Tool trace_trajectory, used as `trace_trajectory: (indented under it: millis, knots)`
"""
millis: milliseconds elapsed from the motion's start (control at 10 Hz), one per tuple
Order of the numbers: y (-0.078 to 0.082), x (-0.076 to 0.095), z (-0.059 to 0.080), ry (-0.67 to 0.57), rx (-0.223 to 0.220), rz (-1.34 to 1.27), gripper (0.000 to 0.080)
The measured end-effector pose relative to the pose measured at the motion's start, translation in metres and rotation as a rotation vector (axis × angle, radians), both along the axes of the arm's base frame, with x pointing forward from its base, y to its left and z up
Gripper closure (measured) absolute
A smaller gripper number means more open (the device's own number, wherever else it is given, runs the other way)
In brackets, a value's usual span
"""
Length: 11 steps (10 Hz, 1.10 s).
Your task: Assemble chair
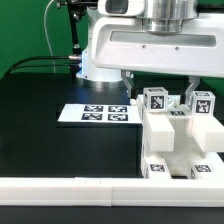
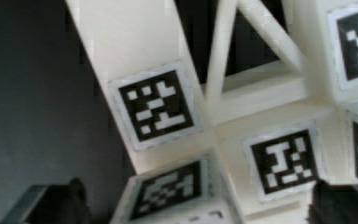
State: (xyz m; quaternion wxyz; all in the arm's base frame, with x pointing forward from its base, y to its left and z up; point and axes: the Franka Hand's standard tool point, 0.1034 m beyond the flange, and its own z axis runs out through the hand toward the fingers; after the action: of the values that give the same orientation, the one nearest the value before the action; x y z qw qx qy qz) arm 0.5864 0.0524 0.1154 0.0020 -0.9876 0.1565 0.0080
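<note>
The chair [image 1: 178, 135] is a white blocky assembly with square black-and-white tags, standing at the exterior view's right behind the rail. Two tagged posts [image 1: 155, 100] rise from its top. My gripper [image 1: 160, 90] hangs right over it, one dark finger on each side of the upper part. In the wrist view the X-braced frame [image 2: 247, 50] and tagged panels [image 2: 158, 105] fill the middle and right. My gripper [image 2: 197, 205] straddles a tagged white piece [image 2: 167, 190], its fingertips [image 2: 51, 205] spread wide. Whether they touch the piece I cannot tell.
The marker board [image 1: 97, 113] lies flat on the black table at the exterior view's left of the chair. A long low white rail [image 1: 100, 190] runs across the front. The arm's white base [image 1: 100, 60] stands behind, with black cables [image 1: 40, 65] beside it.
</note>
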Motion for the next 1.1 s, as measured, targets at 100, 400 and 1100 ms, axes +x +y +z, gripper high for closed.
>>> trace_trajectory:
  millis: [100,400,1100]
  knots:
    - [0.0005,0.0000,-0.0001,0.000,0.002,-0.046,0.0259]
    - [0.0020,0.0007,-0.0004,0.000,-0.006,-0.269,0.0518]
    - [0.0035,0.0047,-0.0003,0.002,0.023,-1.207,0.0517]
